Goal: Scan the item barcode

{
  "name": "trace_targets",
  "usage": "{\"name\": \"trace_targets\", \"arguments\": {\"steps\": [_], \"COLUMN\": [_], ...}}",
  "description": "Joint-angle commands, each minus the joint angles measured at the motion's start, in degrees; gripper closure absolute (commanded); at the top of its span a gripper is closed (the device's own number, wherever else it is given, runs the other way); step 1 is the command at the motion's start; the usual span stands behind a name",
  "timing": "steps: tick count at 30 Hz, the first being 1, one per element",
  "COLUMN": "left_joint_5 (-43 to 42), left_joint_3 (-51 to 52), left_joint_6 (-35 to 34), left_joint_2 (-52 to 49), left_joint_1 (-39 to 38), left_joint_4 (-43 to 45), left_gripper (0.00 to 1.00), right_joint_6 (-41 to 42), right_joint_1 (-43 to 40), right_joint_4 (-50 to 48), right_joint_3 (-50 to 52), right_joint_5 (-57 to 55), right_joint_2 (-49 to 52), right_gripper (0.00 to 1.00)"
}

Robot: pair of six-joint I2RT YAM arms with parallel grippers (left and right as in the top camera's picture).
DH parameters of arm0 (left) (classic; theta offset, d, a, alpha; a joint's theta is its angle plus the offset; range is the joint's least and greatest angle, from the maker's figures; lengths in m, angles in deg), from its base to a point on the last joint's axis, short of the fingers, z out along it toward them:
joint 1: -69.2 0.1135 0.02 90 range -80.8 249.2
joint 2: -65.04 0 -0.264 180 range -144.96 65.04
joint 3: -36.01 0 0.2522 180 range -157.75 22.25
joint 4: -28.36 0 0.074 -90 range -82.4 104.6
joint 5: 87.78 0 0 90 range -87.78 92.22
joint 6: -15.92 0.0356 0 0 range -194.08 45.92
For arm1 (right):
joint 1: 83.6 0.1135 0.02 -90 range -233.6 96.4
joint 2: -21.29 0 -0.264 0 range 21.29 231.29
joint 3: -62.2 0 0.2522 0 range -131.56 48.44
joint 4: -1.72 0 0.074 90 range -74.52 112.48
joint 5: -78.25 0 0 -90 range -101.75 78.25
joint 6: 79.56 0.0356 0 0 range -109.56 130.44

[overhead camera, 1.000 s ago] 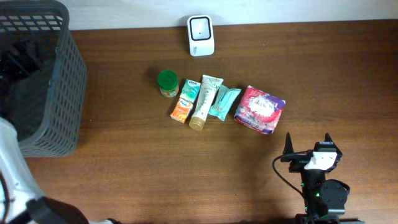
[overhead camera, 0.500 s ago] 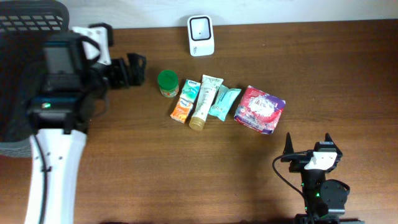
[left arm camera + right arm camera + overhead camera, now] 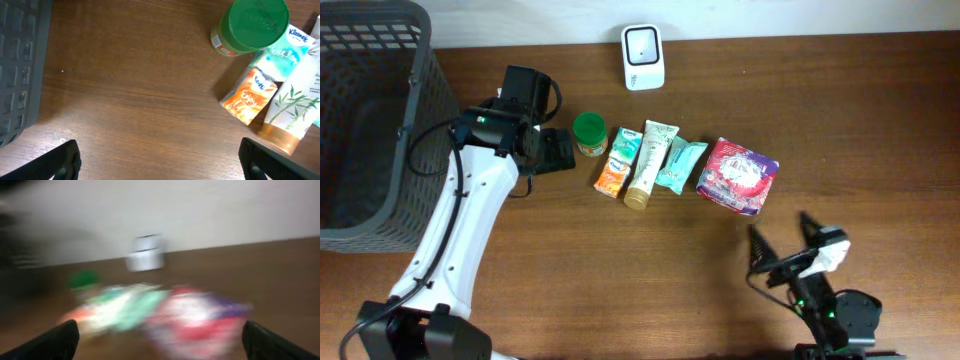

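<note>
We count six goods in a loose row near the middle of the brown surface (image 3: pixel 880 120): one jar (image 3: pixel 590 133) with a green lid at the left end, one orange packet (image 3: pixel 611 177), one tissue pack (image 3: pixel 625 145) just behind it, one pale tube (image 3: pixel 650 163) with a gold cap, one teal packet (image 3: pixel 679 164), and one red and purple pack (image 3: pixel 737 176) at the right end. One white scanner (image 3: pixel 643 57) stands alone at the far edge, behind the row. One dark basket (image 3: pixel 380 120) sits at the left end of the surface. Of the two arms, the left pincer (image 3: pixel 558 150) hangs just beside the jar with its fingers spread wide and nothing between them. The right pincer (image 3: pixel 786 238) is near the front edge, well apart from the row, also spread and empty; its own camera view is blurred.
</note>
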Motion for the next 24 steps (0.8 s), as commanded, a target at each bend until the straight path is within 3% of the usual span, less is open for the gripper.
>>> {"name": "trace_targets", "arguments": {"steps": [1, 2, 5, 7, 9, 13, 15, 17, 20, 24], "left_joint_5": [0.8, 0.8, 0.8, 0.8, 0.8, 0.8, 0.8, 0.8, 0.8, 0.8], "left_joint_3": [-0.1, -0.1, -0.1, -0.1, -0.1, -0.1, -0.1, -0.1, -0.1, -0.1], "left_joint_6": [-0.7, -0.7, -0.7, -0.7, -0.7, -0.7, -0.7, -0.7, -0.7, -0.7], "left_joint_2": [-0.3, -0.3, -0.3, -0.3, -0.3, -0.3, -0.3, -0.3, -0.3, -0.3], "left_joint_1": [-0.2, -0.2, -0.2, -0.2, -0.2, -0.2, -0.2, -0.2, -0.2, -0.2], "left_joint_4": [-0.1, -0.1, -0.1, -0.1, 0.0, -0.1, -0.1, -0.1, -0.1, -0.1], "left_gripper": [0.01, 0.01, 0.01, 0.01, 0.01, 0.01, 0.01, 0.01, 0.01, 0.01], "right_joint_6": [17.0, 18.5, 25.5, 22.6, 15.6, 0.4, -4.2, -8.5, -11.5, -10.5], "right_joint_1": [-0.3, -0.3, -0.3, -0.3, -0.3, -0.3, -0.3, -0.3, -0.3, -0.5], "right_joint_4": [-1.7, -2.7, -19.8, -17.5, -10.0, 15.6, 31.7, 41.8, 48.7, 53.6], "right_joint_3": [0.4, 0.4, -0.4, -6.1, -13.2, -35.3, -50.3, -60.9, -70.2, -70.7], "right_joint_5": [22.3, 21.2, 20.2, 16.6, 13.0, -0.3, -7.3, -10.3, -9.7, -8.7], "right_joint_2": [-0.3, -0.3, -0.2, 0.6, 3.8, 21.1, 34.7, 45.7, 59.6, 75.8], "right_gripper": [0.01, 0.01, 0.02, 0.02, 0.02, 0.02, 0.02, 0.01, 0.01, 0.02]}}
